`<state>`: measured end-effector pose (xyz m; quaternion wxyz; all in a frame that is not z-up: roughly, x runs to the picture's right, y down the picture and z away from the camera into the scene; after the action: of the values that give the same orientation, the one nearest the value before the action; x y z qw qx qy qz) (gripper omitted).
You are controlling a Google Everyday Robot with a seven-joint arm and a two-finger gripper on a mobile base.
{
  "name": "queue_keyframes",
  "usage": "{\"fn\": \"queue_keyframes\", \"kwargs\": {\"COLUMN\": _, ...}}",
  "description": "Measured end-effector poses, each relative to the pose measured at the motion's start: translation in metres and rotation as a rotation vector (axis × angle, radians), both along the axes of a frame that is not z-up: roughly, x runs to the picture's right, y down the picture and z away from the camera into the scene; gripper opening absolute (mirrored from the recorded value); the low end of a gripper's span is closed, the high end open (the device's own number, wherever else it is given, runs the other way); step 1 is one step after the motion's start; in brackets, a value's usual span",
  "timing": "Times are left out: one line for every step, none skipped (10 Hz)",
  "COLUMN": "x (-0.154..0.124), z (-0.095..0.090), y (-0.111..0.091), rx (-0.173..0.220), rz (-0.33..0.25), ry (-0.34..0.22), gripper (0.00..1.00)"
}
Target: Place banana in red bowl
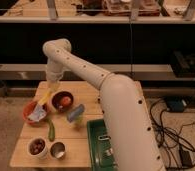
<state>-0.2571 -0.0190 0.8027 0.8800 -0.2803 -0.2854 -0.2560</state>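
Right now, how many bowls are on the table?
2. The red bowl sits at the left edge, holding a pale crumpled item. The darker maroon bowl sits just right of it, holding something orange. The gripper holds the banana between them. The arm may hide more.
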Motion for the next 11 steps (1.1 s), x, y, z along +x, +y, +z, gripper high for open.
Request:
{"fn": "queue_keyframes", "kwargs": {"x": -0.006, "z": -0.003, "y": 0.001, "rx": -0.015, "rz": 0.032, "ry": -0.010, "gripper": 0.04}}
{"fn": "queue_keyframes", "kwargs": {"x": -0.010, "z": -0.003, "y": -0.001, "rx": -0.058, "rz": 0.144, "ry": -0.010, "gripper": 0.04}}
{"fn": "queue_keyframes", "kwargs": {"x": -0.009, "z": -0.001, "y": -0.005, "rx": -0.090, "rz": 0.228, "ry": 0.007, "gripper": 0.04}}
{"fn": "queue_keyframes", "kwargs": {"x": -0.010, "z": 0.001, "y": -0.007, "rx": -0.118, "rz": 0.283, "ry": 0.026, "gripper": 0.04}}
{"fn": "queue_keyframes", "kwargs": {"x": -0.016, "z": 0.000, "y": -0.004, "rx": -0.136, "rz": 0.317, "ry": 0.034, "gripper": 0.04}}
{"fn": "queue_keyframes", "kwargs": {"x": -0.023, "z": -0.001, "y": 0.002, "rx": -0.128, "rz": 0.315, "ry": 0.032, "gripper": 0.04}}
{"fn": "queue_keyframes", "kwargs": {"x": -0.027, "z": 0.000, "y": 0.007, "rx": -0.114, "rz": 0.301, "ry": 0.027, "gripper": 0.04}}
{"fn": "queue_keyframes", "kwargs": {"x": -0.032, "z": 0.005, "y": 0.019, "rx": -0.098, "rz": 0.279, "ry": 0.024, "gripper": 0.04}}
{"fn": "queue_keyframes", "kwargs": {"x": -0.037, "z": 0.008, "y": 0.028, "rx": -0.093, "rz": 0.264, "ry": 0.020, "gripper": 0.04}}
{"fn": "queue_keyframes", "kwargs": {"x": -0.042, "z": 0.009, "y": 0.033, "rx": -0.091, "rz": 0.253, "ry": 0.018, "gripper": 0.08}}
{"fn": "queue_keyframes", "kwargs": {"x": -0.045, "z": 0.010, "y": 0.037, "rx": -0.094, "rz": 0.251, "ry": 0.021, "gripper": 0.14}}
